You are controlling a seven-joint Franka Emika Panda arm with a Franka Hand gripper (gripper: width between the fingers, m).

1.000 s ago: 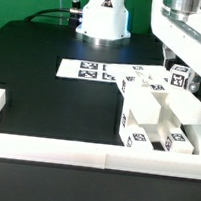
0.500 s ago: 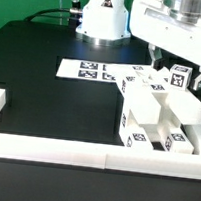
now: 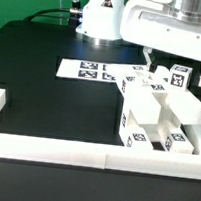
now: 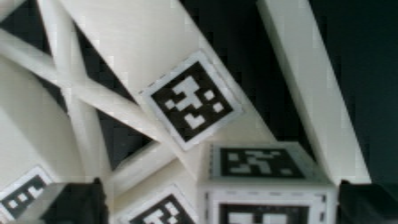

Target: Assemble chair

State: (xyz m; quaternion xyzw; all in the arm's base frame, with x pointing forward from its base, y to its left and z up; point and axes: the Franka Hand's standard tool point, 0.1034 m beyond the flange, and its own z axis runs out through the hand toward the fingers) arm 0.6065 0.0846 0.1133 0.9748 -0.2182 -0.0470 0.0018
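Exterior view angled down over table (image 3: 49, 93), wrist view close on shared chair (image 4: 196, 100)

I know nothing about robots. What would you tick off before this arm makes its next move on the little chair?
1. Gripper jaws wide open: ok.
2. Gripper placed over the chair parts: ok.
3. Fingers clear of the tagged block between them: cannot tell.
4. Chair parts gathered by the border wall, at the exterior view's right: ok.
5. A tag sharp enough to read in the wrist view: ok.
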